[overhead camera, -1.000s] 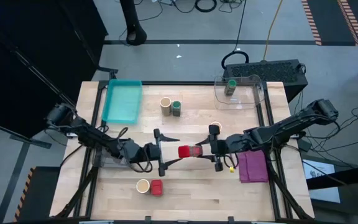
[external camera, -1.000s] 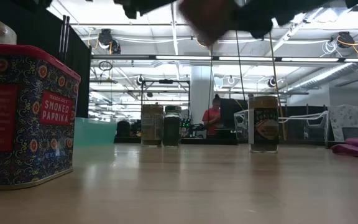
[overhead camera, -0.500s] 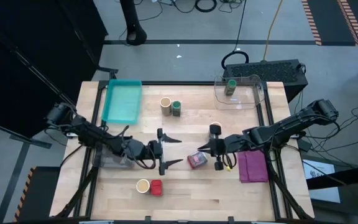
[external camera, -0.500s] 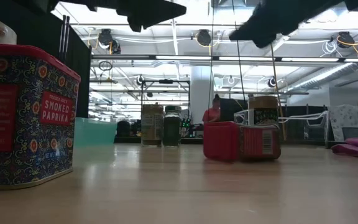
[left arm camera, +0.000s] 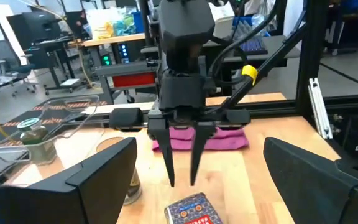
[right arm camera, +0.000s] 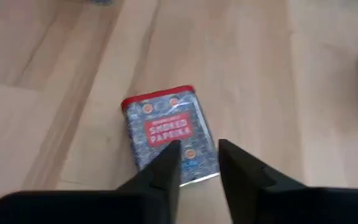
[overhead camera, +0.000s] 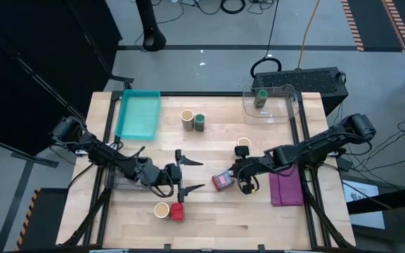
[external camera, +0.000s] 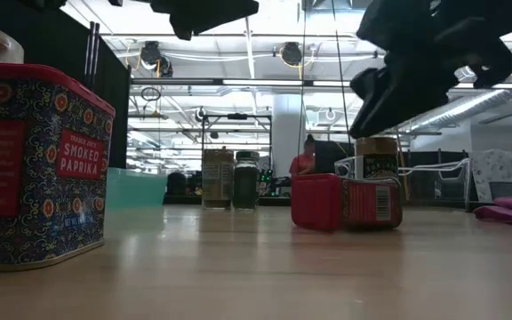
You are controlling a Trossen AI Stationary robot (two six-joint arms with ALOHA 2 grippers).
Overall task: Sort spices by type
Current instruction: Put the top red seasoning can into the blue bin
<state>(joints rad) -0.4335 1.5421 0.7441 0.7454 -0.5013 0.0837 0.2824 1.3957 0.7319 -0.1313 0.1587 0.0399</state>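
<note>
A red smoked-paprika tin lies on its side on the table's middle. My right gripper hangs just above the tin's right end, fingers pointing down and narrowly open, touching nothing. My left gripper stands wide open to the tin's left, above the table. A second red tin and a tan cylinder stand near the near edge. Another tan cylinder and a green-lidded jar stand farther back. A third tan cylinder stands behind my right gripper.
A teal tray sits at the far left. A clear container at the far right holds the other green-lidded jar. A purple cloth lies right of my right gripper. Bare wood shows along the near right.
A second ago my right gripper held the red tin in the air between both grippers. It let go, and the tin dropped to the table, where it now lies on its side. The right gripper then tipped its fingers down over the tin.
</note>
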